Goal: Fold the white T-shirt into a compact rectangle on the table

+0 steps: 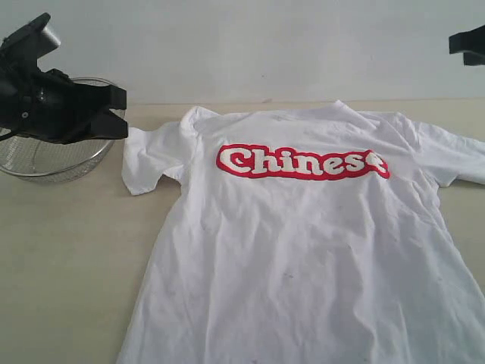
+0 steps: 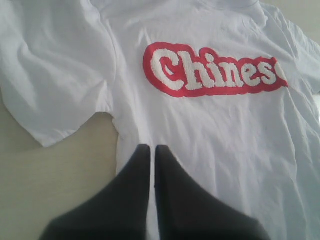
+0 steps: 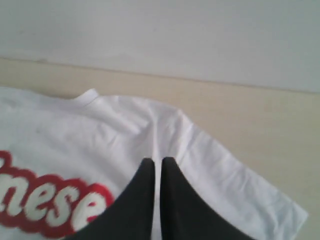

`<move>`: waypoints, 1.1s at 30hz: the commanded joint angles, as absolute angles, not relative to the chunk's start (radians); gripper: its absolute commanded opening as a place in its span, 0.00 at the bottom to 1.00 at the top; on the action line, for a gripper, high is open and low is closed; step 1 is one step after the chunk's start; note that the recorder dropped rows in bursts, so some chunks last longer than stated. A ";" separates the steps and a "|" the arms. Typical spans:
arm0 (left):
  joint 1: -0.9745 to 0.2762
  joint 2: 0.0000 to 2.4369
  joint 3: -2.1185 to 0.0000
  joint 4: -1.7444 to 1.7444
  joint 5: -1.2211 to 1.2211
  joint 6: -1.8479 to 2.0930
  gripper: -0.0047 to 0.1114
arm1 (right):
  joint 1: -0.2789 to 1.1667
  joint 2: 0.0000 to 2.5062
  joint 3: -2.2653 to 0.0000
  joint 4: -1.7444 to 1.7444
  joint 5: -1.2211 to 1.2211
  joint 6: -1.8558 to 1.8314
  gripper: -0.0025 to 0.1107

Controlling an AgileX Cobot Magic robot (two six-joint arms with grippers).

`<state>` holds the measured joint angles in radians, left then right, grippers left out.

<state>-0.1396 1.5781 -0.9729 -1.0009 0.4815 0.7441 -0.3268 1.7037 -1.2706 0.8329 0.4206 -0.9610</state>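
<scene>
The left pincer [image 2: 152,149] and right pincer [image 3: 157,161] are closed, empty. The T-shirt [image 1: 303,250], mid-frame on the counter [image 1: 68,258], looks limp and light; pinch a sleeve [image 1: 148,163].

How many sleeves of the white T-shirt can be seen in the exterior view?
2. One sleeve lies spread near the mesh bowl; the other sleeve lies opposite, reaching the picture's right edge.

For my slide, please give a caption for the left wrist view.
Shut left gripper over the white T-shirt spread on the table.
</scene>
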 commanded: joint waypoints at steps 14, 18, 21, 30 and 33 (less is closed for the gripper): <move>-0.144 1.571 -0.967 -1.007 0.470 0.749 0.08 | -0.329 1.694 -1.269 0.924 0.172 -0.847 0.02; -0.144 1.571 -0.967 -1.007 0.470 0.749 0.08 | -0.329 1.694 -1.269 0.933 0.218 -0.760 0.02; -0.144 1.571 -0.967 -1.007 0.470 0.749 0.08 | -0.329 1.705 -1.269 0.933 0.418 -0.708 0.02; -0.144 1.571 -0.967 -1.007 0.459 0.751 0.08 | -0.404 1.923 -1.269 0.939 0.545 -0.463 0.23; -0.144 1.571 -0.967 -1.007 0.459 0.751 0.08 | -0.519 1.992 -1.315 0.939 0.632 -0.391 0.51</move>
<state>-0.1396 1.5781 -0.9729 -1.0009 0.4632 0.7441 -0.4553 1.9664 -1.2773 0.9394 0.5752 -0.4263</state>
